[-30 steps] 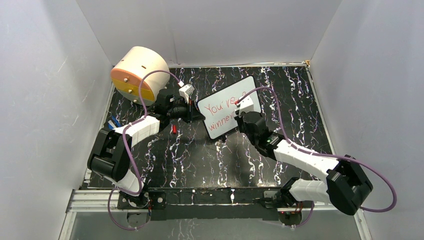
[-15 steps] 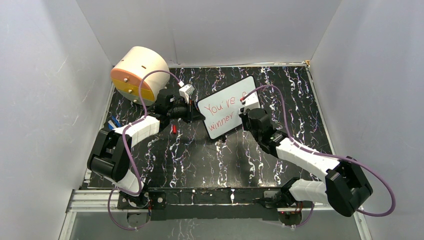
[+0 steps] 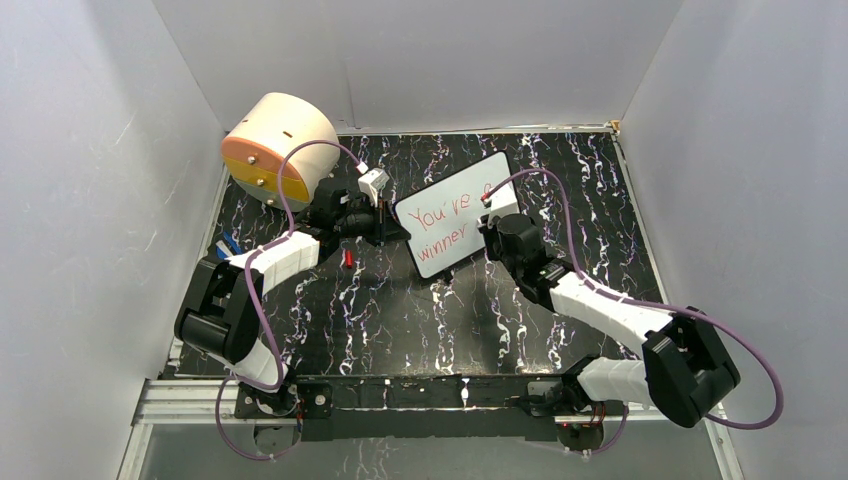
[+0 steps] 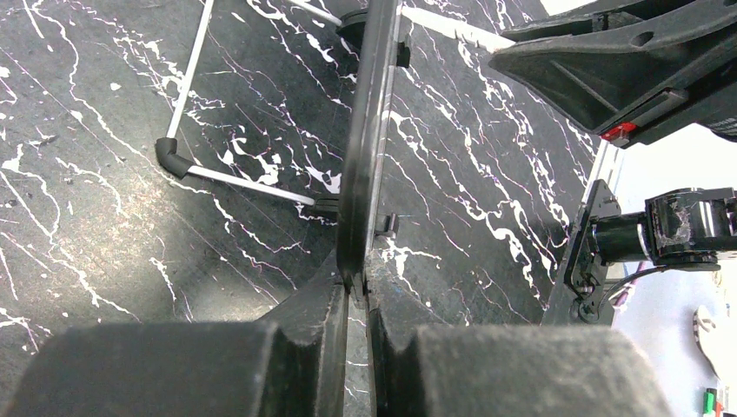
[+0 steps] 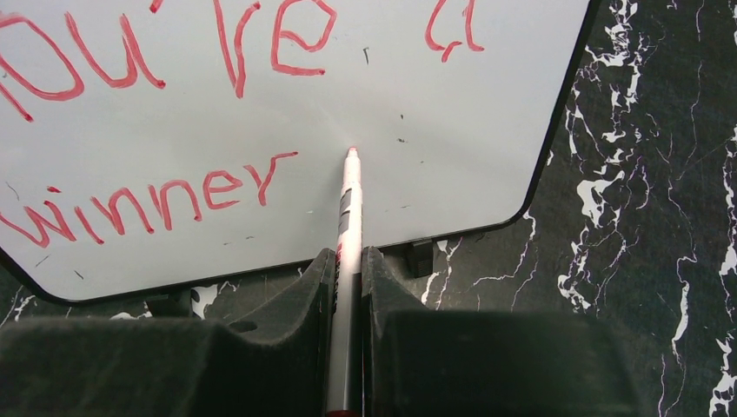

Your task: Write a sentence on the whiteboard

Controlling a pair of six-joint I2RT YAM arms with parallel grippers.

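The whiteboard stands tilted at mid table, and in the left wrist view it shows edge-on. My left gripper is shut on its near rim; from above that gripper sits at the board's left edge. The sentence reads "You're a winner" in red, in two slanted lines. My right gripper is shut on a white marker. The marker's red tip rests at the board just right of "winner". From above, the right gripper covers the board's right side.
A beige drum with an orange face lies at the back left. A small red cap and a blue object lie near the left arm. Thin white stand legs run behind the board. Grey walls enclose the table.
The right gripper with the marker has shifted slightly right and toward the near edge, uncovering the end of "winner". The left gripper and the board have stayed put.
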